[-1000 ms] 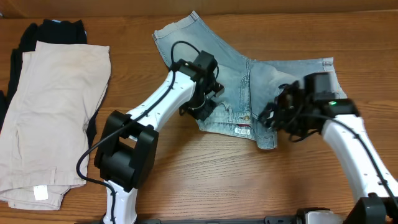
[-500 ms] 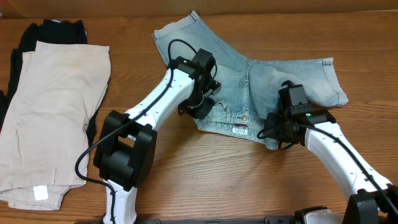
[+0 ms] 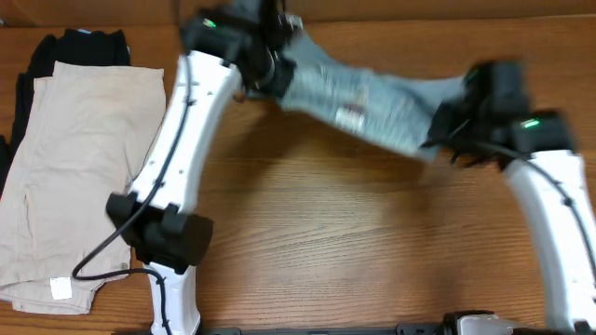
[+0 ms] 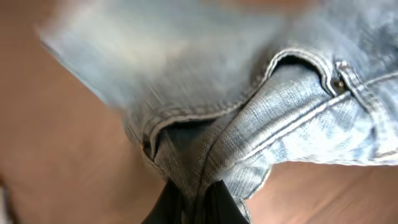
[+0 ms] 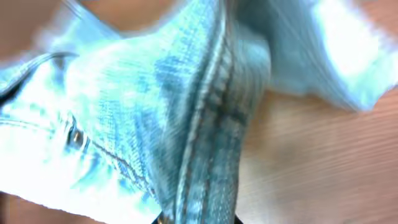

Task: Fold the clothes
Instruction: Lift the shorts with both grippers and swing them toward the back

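Observation:
The light-blue denim shorts (image 3: 368, 100) hang stretched in the air between both arms, blurred by motion, above the far part of the table. My left gripper (image 3: 270, 58) is shut on one end of the waistband; in the left wrist view the denim (image 4: 261, 118) bunches into the black fingers (image 4: 166, 208). At the other end my right gripper (image 3: 445, 130) is shut on the denim (image 5: 199, 124), which fills the right wrist view and hides its fingers almost entirely.
Beige trousers (image 3: 79, 167) lie folded at the left of the wooden table (image 3: 335, 242), on top of a black garment (image 3: 79, 45). The left arm's base (image 3: 168, 244) stands at the front left.
The right gripper closed on the shorts' waistband. Both arms then lifted the shorts off the table and swung them up and toward the far edge, pulling them taut.

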Motion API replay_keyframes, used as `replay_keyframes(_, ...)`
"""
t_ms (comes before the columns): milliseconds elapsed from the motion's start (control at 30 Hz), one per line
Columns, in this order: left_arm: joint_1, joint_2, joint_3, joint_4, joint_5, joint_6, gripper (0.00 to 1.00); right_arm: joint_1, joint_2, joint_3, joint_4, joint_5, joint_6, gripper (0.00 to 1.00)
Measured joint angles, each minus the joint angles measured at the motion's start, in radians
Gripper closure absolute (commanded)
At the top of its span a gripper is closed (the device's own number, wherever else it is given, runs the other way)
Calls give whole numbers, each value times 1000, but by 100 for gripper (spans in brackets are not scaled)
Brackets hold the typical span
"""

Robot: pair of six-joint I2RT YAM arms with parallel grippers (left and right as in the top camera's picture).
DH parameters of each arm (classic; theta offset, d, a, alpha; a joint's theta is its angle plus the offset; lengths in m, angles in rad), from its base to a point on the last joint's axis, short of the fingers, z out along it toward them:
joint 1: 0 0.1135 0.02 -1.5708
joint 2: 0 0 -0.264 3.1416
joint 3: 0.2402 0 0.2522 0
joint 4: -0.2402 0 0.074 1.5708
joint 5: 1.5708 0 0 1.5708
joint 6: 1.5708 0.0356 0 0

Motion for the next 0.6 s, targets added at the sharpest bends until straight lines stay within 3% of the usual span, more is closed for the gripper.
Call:
replay_keyframes(300, 15, -21, 591, -22, 59, -30, 96, -84, -14, 621, -252, -78, -76, 96)
replay_keyframes(467, 19, -116, 682, -35, 63, -33, 96, -84, -43, 815, -348, -119, -98, 96)
replay_keyframes(600, 19, -172, 698, -61, 69, -33, 96, -84, -78, 839, -392, -146, -103, 96)
